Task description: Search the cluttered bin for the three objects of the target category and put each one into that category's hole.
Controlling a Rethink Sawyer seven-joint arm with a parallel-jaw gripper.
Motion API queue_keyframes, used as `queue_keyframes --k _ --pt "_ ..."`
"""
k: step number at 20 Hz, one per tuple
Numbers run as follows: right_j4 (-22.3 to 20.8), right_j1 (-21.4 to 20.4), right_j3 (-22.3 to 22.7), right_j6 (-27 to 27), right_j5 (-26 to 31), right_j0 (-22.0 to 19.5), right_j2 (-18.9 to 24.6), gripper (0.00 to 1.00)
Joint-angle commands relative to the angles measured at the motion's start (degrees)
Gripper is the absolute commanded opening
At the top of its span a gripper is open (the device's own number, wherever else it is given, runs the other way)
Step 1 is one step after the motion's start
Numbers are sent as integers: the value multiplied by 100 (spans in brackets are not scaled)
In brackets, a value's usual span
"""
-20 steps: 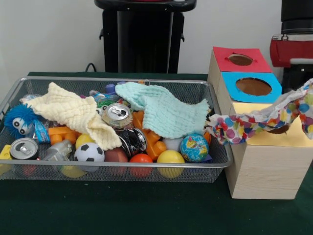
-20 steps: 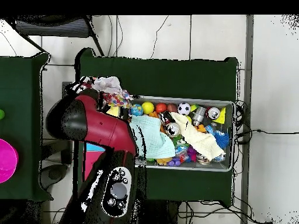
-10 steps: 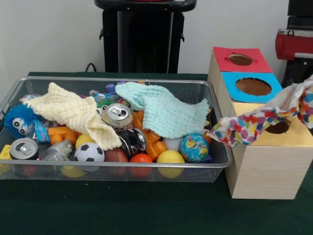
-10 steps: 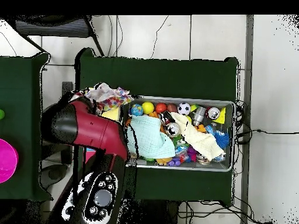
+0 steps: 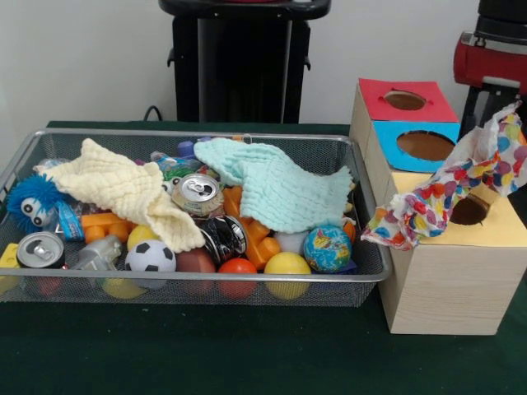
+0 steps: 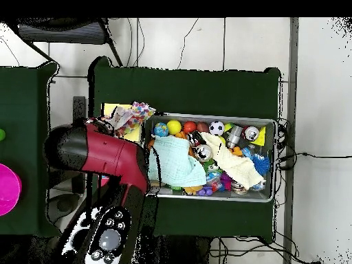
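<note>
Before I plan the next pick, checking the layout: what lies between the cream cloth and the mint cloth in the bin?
In the front view, an upright silver drinks can sits between the cream cloth and the mint cloth.

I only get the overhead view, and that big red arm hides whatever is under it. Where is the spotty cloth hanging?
Observer: From the front, the dotted cloth hangs slantwise across the yellow top of a wooden box. Its upper end is lifted below the arm, and its lower end is off the box's edge on the side of the bin.
Operator: Is there a hole in that box?
Observer: Yes, a round hole shows in the yellow top just behind the cloth. I can't tell if any cloth is inside it.
Operator: Any other holes?
Observer: Two more behind it, a blue-topped opening and a red-topped opening. Both are uncovered.
</note>
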Motion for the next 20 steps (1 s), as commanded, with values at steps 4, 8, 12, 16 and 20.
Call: queue_keyframes --k 4,8,12,16,20 --pt "-107 246 -48 1046 -269 -311 352 100" --pt "-239 125 -374 1028 -72 -280 74 100" --pt "-471 24 -853 1070 969 -281 -301 100" --pt "-674 -165 -1120 1294 1973 -126 -679 100" --pt "-769 -312 -1123 1382 2313 -66 -807 100"
